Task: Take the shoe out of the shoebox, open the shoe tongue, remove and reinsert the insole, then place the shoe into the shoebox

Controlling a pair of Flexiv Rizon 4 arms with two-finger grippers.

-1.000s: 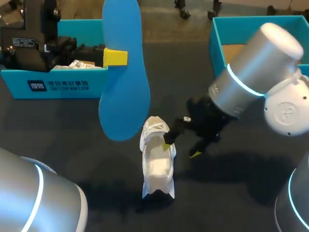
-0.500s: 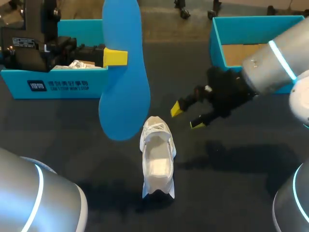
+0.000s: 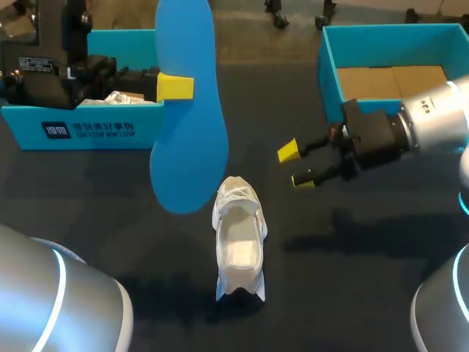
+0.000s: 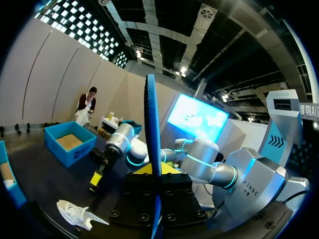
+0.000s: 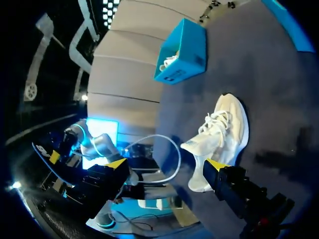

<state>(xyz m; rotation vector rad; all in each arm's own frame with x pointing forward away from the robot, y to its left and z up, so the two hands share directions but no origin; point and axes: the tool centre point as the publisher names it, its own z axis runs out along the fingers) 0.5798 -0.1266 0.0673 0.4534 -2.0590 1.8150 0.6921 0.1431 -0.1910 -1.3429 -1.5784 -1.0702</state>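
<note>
Left gripper [image 3: 182,86]: clamped on 1 blue insole [image 3: 188,125], which is held off the table. One yellow tip is seen against the insole's face; the other is hidden behind it. In the left wrist view the insole [image 4: 152,149] is seen edge-on, standing up between the fingers.

1 white shoe [image 3: 238,238] is found on the dark table [image 3: 110,220], sole down and mouth up, under the insole's wide end and apart from it. From the left wrist the shoe [image 4: 75,214] is seen below and to one side of the gripper.

Right gripper [image 3: 295,166]: fingers spread apart, nothing between them. It is held near the shoe's lace end without touching it. In the right wrist view the shoe [image 5: 222,134] is seen ahead of the open fingers and clear of both.

Boxes counted: 2, both blue and open-topped. The shoebox [image 3: 88,128], with white paper inside, is placed just behind the left gripper. The second blue box [image 3: 328,70], with a bare cardboard floor, is placed behind the right gripper.
</note>
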